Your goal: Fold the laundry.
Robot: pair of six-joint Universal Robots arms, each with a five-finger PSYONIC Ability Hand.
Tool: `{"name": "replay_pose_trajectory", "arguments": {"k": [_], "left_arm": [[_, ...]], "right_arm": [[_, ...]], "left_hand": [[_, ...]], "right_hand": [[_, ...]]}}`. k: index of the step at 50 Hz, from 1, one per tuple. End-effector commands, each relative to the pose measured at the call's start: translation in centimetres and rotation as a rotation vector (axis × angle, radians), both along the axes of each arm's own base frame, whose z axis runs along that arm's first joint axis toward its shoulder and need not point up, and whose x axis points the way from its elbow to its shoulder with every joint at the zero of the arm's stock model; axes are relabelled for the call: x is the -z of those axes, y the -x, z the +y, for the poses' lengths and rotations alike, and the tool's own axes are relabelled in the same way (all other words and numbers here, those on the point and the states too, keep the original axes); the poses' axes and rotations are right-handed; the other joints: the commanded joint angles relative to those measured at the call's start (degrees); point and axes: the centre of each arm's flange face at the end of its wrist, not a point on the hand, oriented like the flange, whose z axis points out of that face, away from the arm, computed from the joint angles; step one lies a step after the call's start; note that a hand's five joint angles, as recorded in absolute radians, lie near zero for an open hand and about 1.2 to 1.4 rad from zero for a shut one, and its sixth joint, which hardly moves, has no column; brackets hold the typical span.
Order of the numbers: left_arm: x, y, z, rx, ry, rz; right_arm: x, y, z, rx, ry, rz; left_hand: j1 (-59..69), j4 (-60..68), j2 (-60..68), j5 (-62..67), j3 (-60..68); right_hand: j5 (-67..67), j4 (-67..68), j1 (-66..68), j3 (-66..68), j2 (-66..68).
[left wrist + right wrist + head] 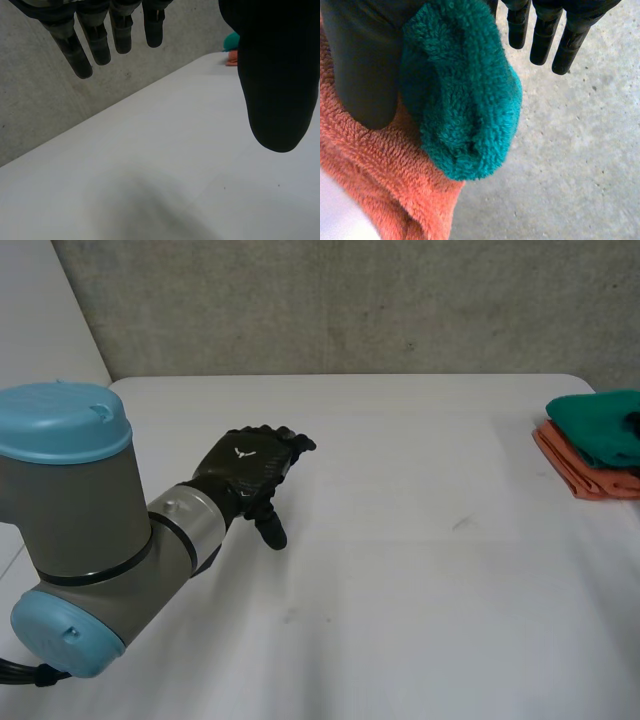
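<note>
Nearest, at the table's (pixel 400 570) left front, the left arm (pixel 90 530) reaches in over the white top. Its left hand (pixel 245 475) hangs above the table's left-middle, back upward, holding nothing. In the left wrist view its fingers (pixel 75 55) are straight and set well away from the thumb, so the hand is wide, with bare table under the palm.

Farther off, at the table's right edge, the laundry lies stacked: a green towel (pixel 595 425) sits on top of an orange towel (pixel 580 468), both folded.

In the right wrist view the right hand (pixel 362 60) is at that stack. Its thumb lies against one side of the green towel's (pixel 465 100) rounded fold. Its fingers (pixel 540 40) are straight and stand clear on the fold's other side, so the hand is wide and does not pinch the cloth. The orange towel (pixel 385 170) lies under the thumb and the green fold.

Beyond the table's far edge stands a grey concrete wall (pixel 350 300).
</note>
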Motion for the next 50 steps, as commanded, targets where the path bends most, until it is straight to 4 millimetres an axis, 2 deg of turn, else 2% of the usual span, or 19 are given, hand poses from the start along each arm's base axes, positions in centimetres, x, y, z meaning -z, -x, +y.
{"name": "replay_pose_trajectory", "arguments": {"k": [1,5,8,11,14,16,17,18,19,23,25,26,29,30,33,34,38,43,50], "left_arm": [[-0.4,-0.1,0.0,-0.001,0.01,0.007],[-0.5,-0.1,0.0,-0.003,0.013,0.009],[-0.6,-0.1,0.0,-0.004,0.016,0.01],[-0.7,-0.2,-0.1,-0.006,0.017,0.011],[-1.2,-0.3,0.0,-0.009,0.029,0.018],[-1.6,-0.4,0.0,-0.011,0.038,0.026],[-1.8,-0.4,0.1,-0.011,0.042,0.029],[-2.2,-0.6,0.1,-0.014,0.053,0.036],[-2.4,-0.6,0.1,-0.018,0.058,0.038],[-3.5,-1.5,-0.3,-0.067,0.089,0.051],[-4.1,-2.0,-0.6,-0.105,0.115,0.062],[-4.3,-2.2,-0.7,-0.116,0.124,0.065],[-5.1,-2.9,-1.2,-0.164,0.161,0.082],[-5.2,-3.1,-1.4,-0.177,0.169,0.085],[-5.5,-3.8,-2.0,-0.221,0.189,0.094],[-5.5,-4.0,-2.1,-0.226,0.19,0.092],[-5.2,-4.4,-2.3,-0.243,0.182,0.088],[-4.8,-4.8,-2.5,-0.258,0.162,0.095],[-4.7,-4.9,-2.7,-0.267,0.149,0.113]], "right_arm": [[-3.4,1.7,1.1,0.126,-0.03,0.016],[-5.2,2.8,1.6,0.249,-0.053,0.074],[-7.4,4.1,1.7,0.367,-0.025,0.208],[-10.6,5.1,1.8,0.51,0.03,0.34],[-13.3,5.6,1.8,0.608,0.105,0.36],[-14.6,4.4,1.6,0.596,0.161,0.319],[-16.6,1.5,1.8,0.546,0.235,0.237],[-17.4,0.3,2.0,0.525,0.259,0.204],[-19.5,-2.2,2.8,0.474,0.309,0.115],[-22.4,-7.7,5.6,0.337,0.351,-0.123],[-22.3,-9.7,6.7,0.278,0.328,-0.215],[-21.7,-11.9,7.9,0.208,0.287,-0.305],[-21.2,-14.6,9.9,0.114,0.229,-0.403],[-21.2,-16.3,11.7,0.061,0.193,-0.455],[-20.2,-18.6,14.4,-0.007,0.12,-0.507],[-19.0,-20.0,16.0,-0.04,0.066,-0.515],[-15.5,-23.4,19.7,-0.127,-0.039,-0.498],[-13.5,-25.5,23.0,-0.201,-0.087,-0.487],[-13.4,-26.0,24.1,-0.225,-0.083,-0.491]], "left_hand": [[-0.23,-1.4,-1.48,-2.52,-1.81],[-0.23,-1.4,-1.48,-2.52,-1.81],[-0.23,-1.4,-1.48,-2.52,-1.81],[-0.23,-1.4,-1.48,-2.52,-1.81],[-0.23,-1.4,-1.48,-2.52,-1.81],[-0.23,-1.4,-1.48,-2.52,-1.81],[-0.23,-1.4,-1.48,-2.52,-1.81],[-0.23,-1.4,-1.48,-2.52,-1.81],[-0.23,-1.4,-1.48,-2.52,-1.81],[-0.39,-1.57,-1.65,-2.68,-1.97],[-0.44,-1.62,-1.7,-2.73,-2.02],[-0.44,-1.62,-1.7,-2.73,-2.02],[-0.44,-1.62,-1.7,-2.73,-2.02],[-0.44,-1.62,-1.7,-2.73,-2.02],[-0.44,-1.62,-1.7,-2.73,-2.02],[-0.44,-1.62,-1.7,-2.73,-2.02],[-0.44,-1.62,-1.7,-2.73,-2.02],[-0.44,-1.62,-1.7,-2.73,-2.02],[-0.44,-1.62,-1.7,-2.73,-2.02]], "right_hand": [[-5.62,-3.34,-1.81,-2.2,-2.41],[-5.62,-3.34,-1.81,-2.2,-2.41],[-5.62,-3.34,-1.81,-2.2,-2.41],[-5.62,-3.34,-1.81,-2.2,-2.41],[-5.62,-3.34,-1.81,-2.2,-2.41],[-5.62,-3.34,-1.81,-2.2,-2.41],[-5.62,-3.34,-1.81,-2.2,-2.41],[-5.62,-3.34,-1.81,-2.2,-2.41],[-5.62,-3.34,-1.81,-2.2,-2.41],[-5.62,-3.34,-1.81,-2.2,-2.41],[-5.62,-3.34,-1.81,-2.2,-2.41],[-5.62,-3.34,-1.81,-2.2,-2.41],[-5.62,-3.34,-1.81,-2.2,-2.41],[-5.62,-3.34,-1.81,-2.2,-2.41],[-5.62,-3.34,-1.81,-2.2,-2.41],[-5.62,-3.34,-1.81,-2.2,-2.41],[-5.62,-3.34,-1.81,-2.2,-2.41],[-5.62,-3.34,-1.81,-2.2,-2.41],[-5.62,-3.34,-1.81,-2.2,-2.41]]}}
